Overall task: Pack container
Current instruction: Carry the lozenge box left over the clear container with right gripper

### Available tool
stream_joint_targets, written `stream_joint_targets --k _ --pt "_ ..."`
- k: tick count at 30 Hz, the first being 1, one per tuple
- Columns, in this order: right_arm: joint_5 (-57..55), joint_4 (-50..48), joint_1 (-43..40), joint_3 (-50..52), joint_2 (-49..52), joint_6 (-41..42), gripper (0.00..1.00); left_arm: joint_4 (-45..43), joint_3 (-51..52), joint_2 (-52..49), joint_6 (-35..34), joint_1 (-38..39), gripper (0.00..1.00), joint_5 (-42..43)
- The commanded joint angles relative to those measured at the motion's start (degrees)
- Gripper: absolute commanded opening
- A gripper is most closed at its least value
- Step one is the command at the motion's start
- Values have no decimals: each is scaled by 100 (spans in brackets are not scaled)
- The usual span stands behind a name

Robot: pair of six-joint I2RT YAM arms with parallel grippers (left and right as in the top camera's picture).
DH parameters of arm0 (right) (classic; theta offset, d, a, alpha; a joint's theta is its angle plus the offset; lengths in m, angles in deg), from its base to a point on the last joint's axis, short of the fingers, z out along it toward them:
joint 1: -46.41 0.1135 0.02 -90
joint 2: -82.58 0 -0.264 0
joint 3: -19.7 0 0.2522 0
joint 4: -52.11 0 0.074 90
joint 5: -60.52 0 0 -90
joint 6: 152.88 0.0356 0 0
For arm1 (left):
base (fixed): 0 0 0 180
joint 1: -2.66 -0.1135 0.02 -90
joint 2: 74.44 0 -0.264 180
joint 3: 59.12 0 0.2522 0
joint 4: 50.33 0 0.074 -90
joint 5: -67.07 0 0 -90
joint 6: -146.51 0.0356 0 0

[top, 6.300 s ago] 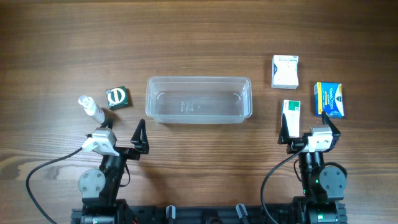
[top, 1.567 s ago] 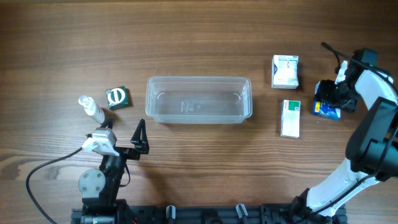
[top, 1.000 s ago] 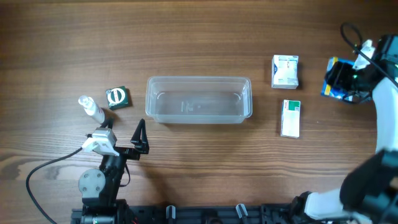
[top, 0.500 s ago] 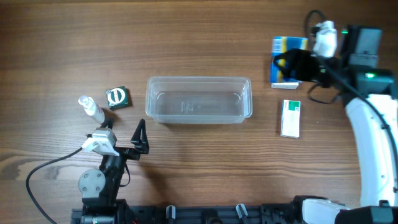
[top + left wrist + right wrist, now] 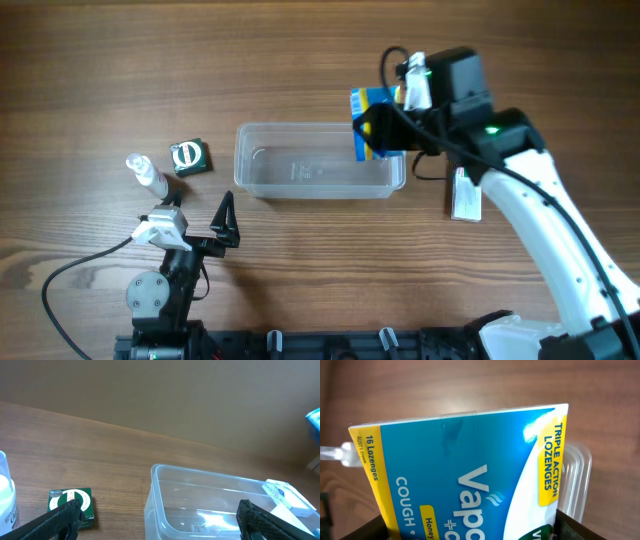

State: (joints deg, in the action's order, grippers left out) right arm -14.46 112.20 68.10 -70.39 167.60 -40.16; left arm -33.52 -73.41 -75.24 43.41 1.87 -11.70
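You now have the right gripper [image 5: 380, 135] pinching the blue lozenge box [image 5: 370, 103], carried in from well right of the container [image 5: 320, 126] to over its right end. The container stands empty, so the first item appears ready for release. The left gripper [image 5: 200, 222] rests spread near its front-left corner.

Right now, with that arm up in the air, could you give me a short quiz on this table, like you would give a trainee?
1. True or false: the container already has a box lying inside it.
2. What is the right gripper holding? A: a blue lozenge box. B: a green box. C: a small bottle.
3. Fill in: the left gripper, parked near the table's front edge, has its jaws ____.

Key: 1 false, it is empty, with the held box above its right end. 2 A. 3 open.
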Motion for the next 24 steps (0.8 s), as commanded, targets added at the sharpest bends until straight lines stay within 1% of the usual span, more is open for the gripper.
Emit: stream_joint_targets --k 1,9,24 --pt "-638 63 236 -81 323 507 39 28 22 42 90 33 100 -15" --pt "-914 116 365 -81 890 741 38 28 22 42 90 33 100 -15" --pt "-1248 109 363 -81 1460 721 36 28 22 42 90 33 100 -15"
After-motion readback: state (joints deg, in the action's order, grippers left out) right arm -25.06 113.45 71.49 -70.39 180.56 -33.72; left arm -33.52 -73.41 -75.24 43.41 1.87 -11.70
